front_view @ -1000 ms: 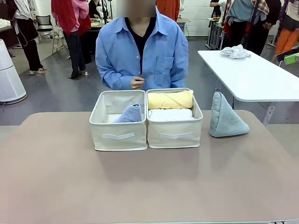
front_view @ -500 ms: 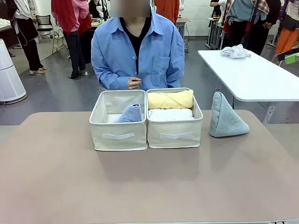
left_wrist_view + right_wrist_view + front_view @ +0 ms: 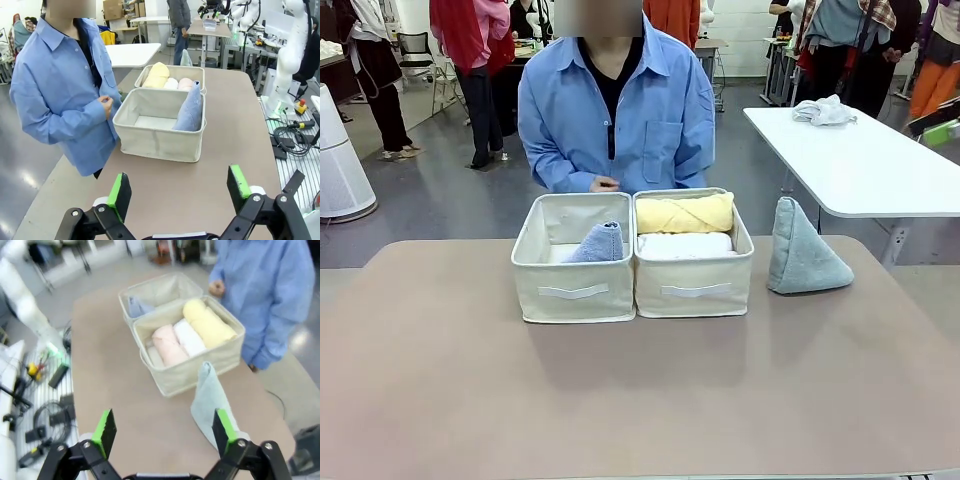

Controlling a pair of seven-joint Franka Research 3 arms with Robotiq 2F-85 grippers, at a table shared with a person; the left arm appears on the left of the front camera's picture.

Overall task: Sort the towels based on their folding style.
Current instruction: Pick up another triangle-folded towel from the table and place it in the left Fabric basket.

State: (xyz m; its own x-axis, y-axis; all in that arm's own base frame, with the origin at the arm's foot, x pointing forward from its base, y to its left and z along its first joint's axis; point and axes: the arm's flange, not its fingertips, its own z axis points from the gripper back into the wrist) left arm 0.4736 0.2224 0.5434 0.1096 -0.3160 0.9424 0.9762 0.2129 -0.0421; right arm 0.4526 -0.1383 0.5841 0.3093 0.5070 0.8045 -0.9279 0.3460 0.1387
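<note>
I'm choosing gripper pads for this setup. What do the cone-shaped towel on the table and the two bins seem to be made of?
The cone towel looks like soft terry cloth: matte grey-green, fuzzy surface. The left bin and right bin look like beige woven fabric, perhaps canvas: matte, seamed rims, walls slightly sagging.

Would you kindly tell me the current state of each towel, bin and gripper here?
Light blue cone: propped tip-up in left bin.
Yellow roll: lying in right bin.
White roll: lying in right bin.
Pink roll: lying in right bin.
Grey-green cone: upright on table, outside both bins.
Left gripper: open, empty.
Right gripper: open, empty.
</note>
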